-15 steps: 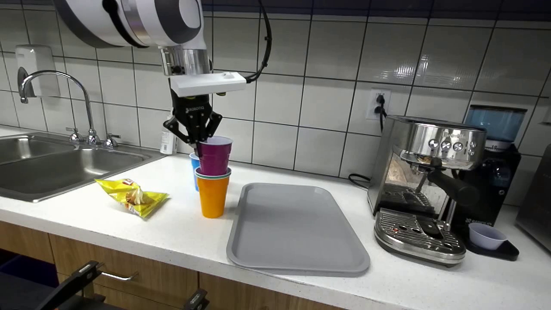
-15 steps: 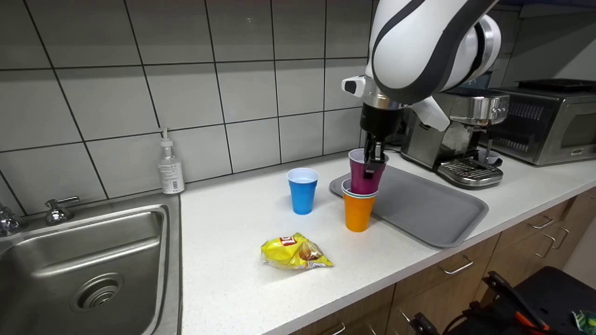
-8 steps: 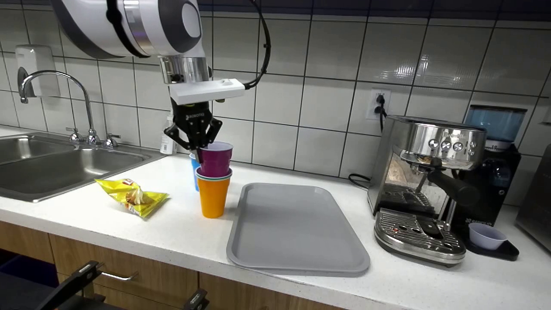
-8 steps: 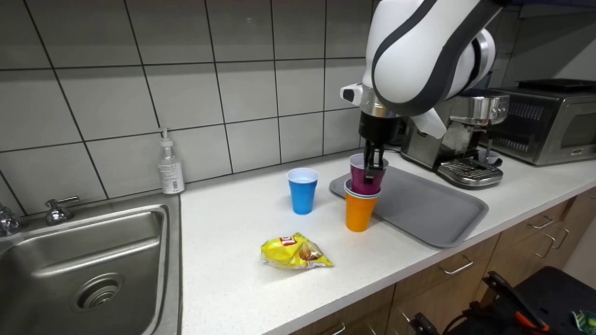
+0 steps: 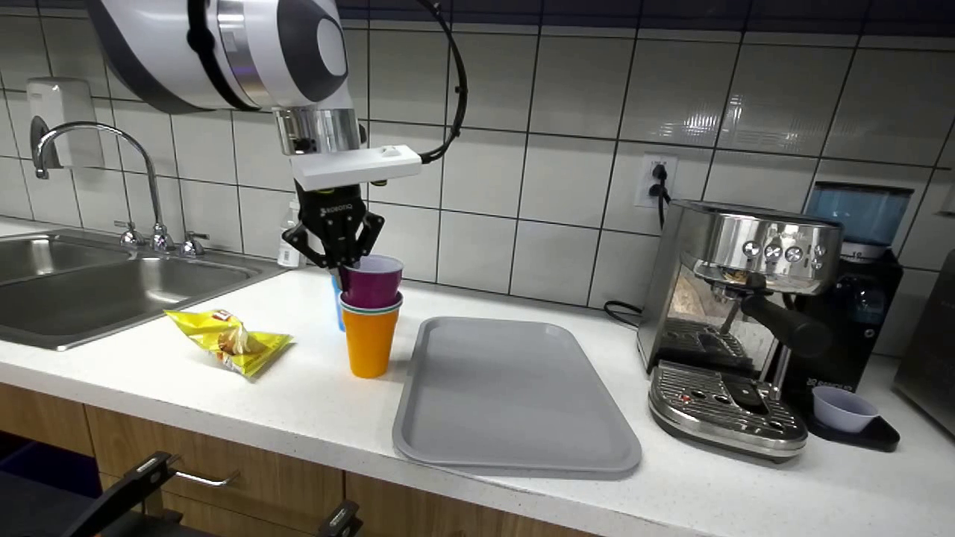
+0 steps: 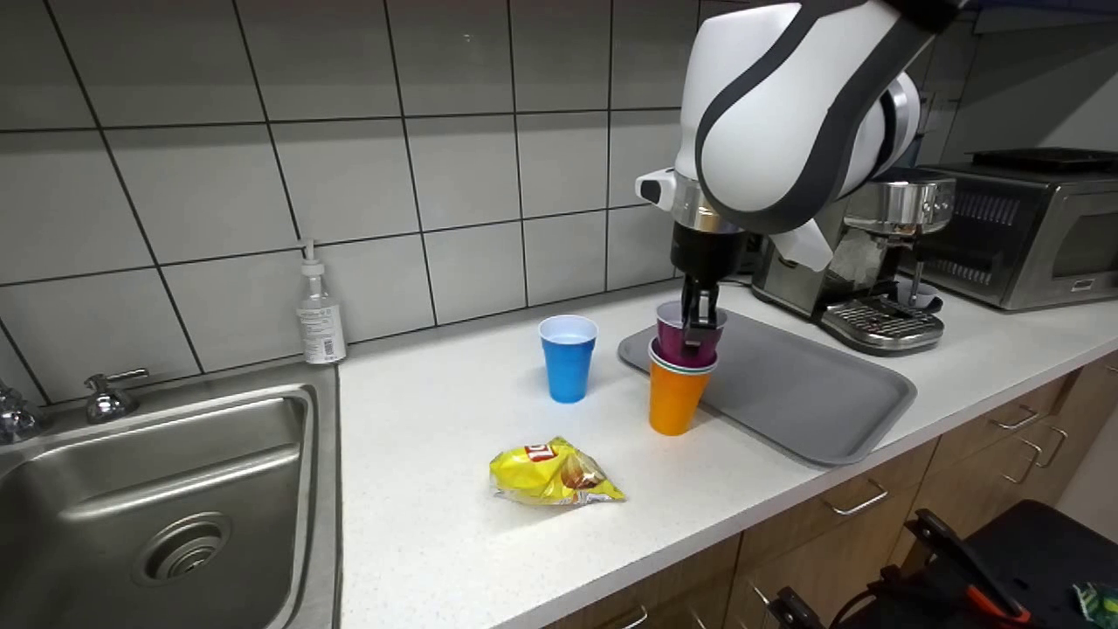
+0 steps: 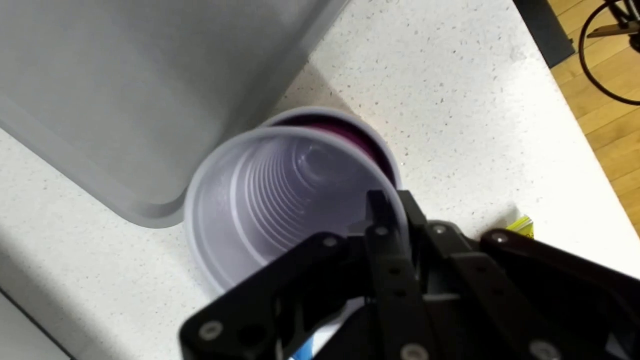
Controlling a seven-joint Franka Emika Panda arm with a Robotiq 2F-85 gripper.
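Note:
A purple cup (image 5: 377,289) with a pale inside (image 7: 270,185) sits low in an orange cup (image 5: 371,339) on the white counter. A thin greenish rim shows between the two in both exterior views. My gripper (image 5: 342,283) is shut on the purple cup's wall, its fingers (image 7: 378,210) straddling the rim, one inside and one outside. In the wrist view the purple cup tilts within a lower rim (image 7: 367,132). Behind the stack stands a blue cup (image 6: 568,362), and a yellow snack bag (image 6: 555,472) lies in front of it.
A grey tray (image 5: 515,395) lies right beside the orange cup. Farther along are an espresso machine (image 5: 739,321) and a microwave (image 6: 1022,236). A steel sink (image 6: 201,489) and a soap bottle (image 6: 320,328) are at the opposite end. Tiled wall runs behind.
The arm and gripper have come down with the purple cup, which now sits deeper in the orange cup. The blue cup, bag and tray have stayed put.

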